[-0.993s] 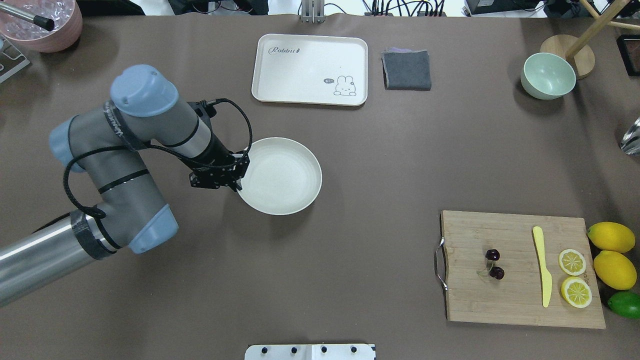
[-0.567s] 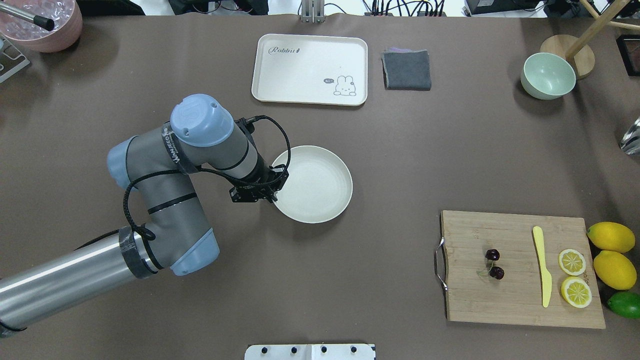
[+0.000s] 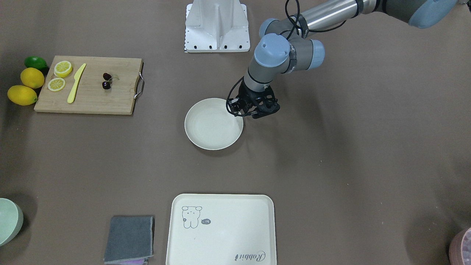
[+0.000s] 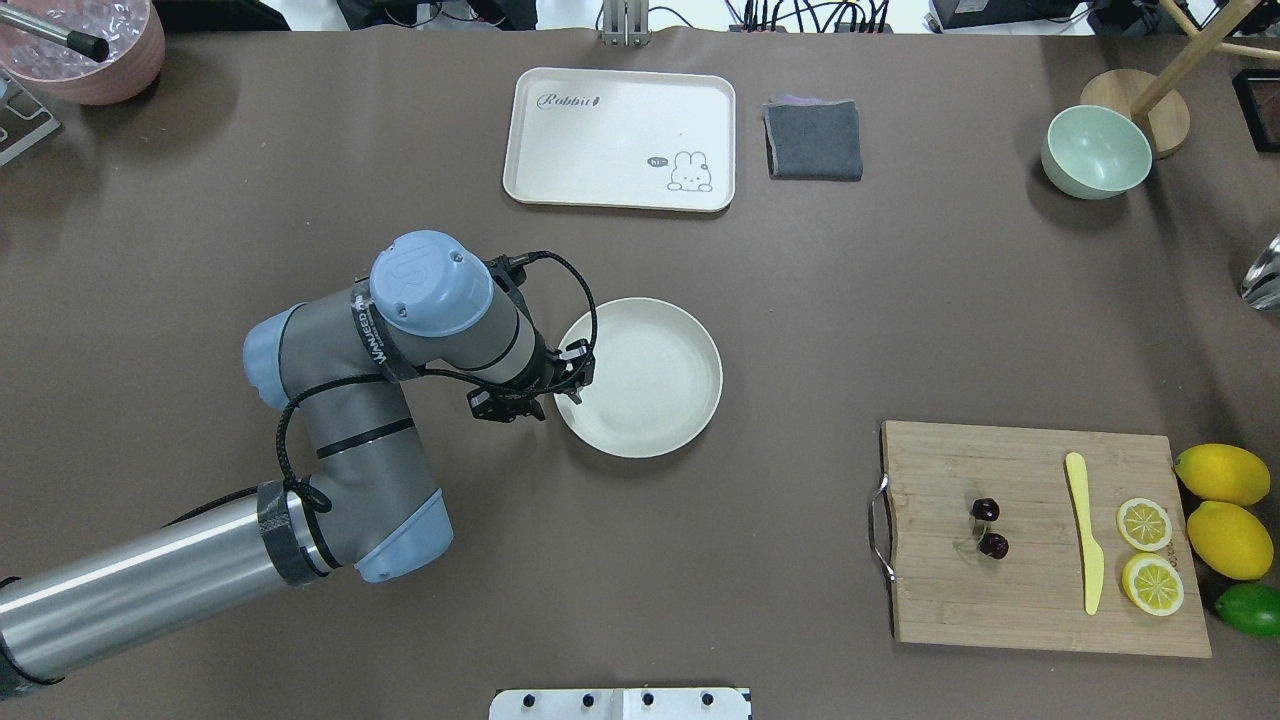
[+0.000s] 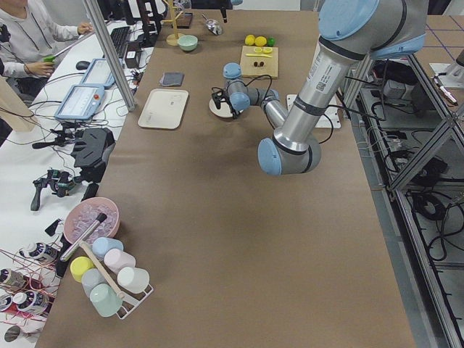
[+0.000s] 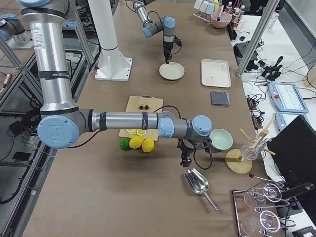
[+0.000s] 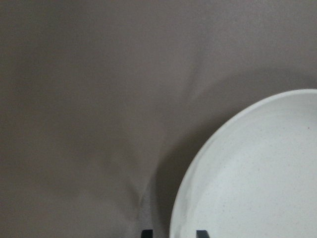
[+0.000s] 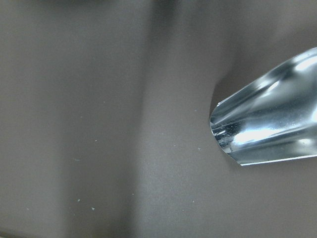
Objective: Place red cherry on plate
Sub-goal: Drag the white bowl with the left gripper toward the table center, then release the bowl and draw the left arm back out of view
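**Releasing the plate [image 4: 660, 375] rim, red cherry [image 4: 988, 528] apart on the board**

The left arm enters low with its elbow folded and its wrist turned straight down. The left hand [image 4: 568, 390] stands at the plate's edge nearest that arm. In the wrist view its two fingertips [image 7: 147, 232] sit astride the rim, opening to release it, though the frame's bottom crops the contact. The right arm lies stretched far out, with the right hand [image 6: 186, 159] pointing down beside a metal scoop [image 6: 198, 183]. I cannot tell whether that hand is spread or pressed together. The red cherry rests on the wooden cutting board [image 4: 1040, 600], well apart from the plate. The pair lines up roughly away from the robot, and its faint stems bow toward the board's metal handle [image 4: 878, 530].
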Controlling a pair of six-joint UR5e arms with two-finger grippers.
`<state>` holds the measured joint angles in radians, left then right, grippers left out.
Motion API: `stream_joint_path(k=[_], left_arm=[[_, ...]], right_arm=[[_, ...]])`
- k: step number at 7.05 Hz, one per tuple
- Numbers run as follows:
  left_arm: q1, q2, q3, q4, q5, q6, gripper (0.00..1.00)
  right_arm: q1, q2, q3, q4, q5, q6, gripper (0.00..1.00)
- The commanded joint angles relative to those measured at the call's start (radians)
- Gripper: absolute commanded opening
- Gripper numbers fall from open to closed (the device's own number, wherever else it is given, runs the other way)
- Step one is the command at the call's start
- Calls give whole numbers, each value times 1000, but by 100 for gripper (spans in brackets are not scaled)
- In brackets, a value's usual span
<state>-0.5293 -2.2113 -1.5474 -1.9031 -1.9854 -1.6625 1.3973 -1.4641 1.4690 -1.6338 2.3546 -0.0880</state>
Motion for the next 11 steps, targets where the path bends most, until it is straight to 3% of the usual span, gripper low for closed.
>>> stream_joint_path(k=[1,3,5,8,11], left_arm=[[-90,59,-54,6,-83,30,98],[-246,146,-69,15,-206,236,98],[-441,258,-65,65,-353,594,98],[-625,372,-30,215,-365,1116,98],[-759,433,82,240,-352,1513,98]], right_arm=[[-3,5,-1,-5,-1,1,100],[-6,5,5,-5,0,17,100],[-8,5,8,-6,3,30,100],[-11,5,13,-1,20,43,100],[-18,5,8,0,18,43,100]])
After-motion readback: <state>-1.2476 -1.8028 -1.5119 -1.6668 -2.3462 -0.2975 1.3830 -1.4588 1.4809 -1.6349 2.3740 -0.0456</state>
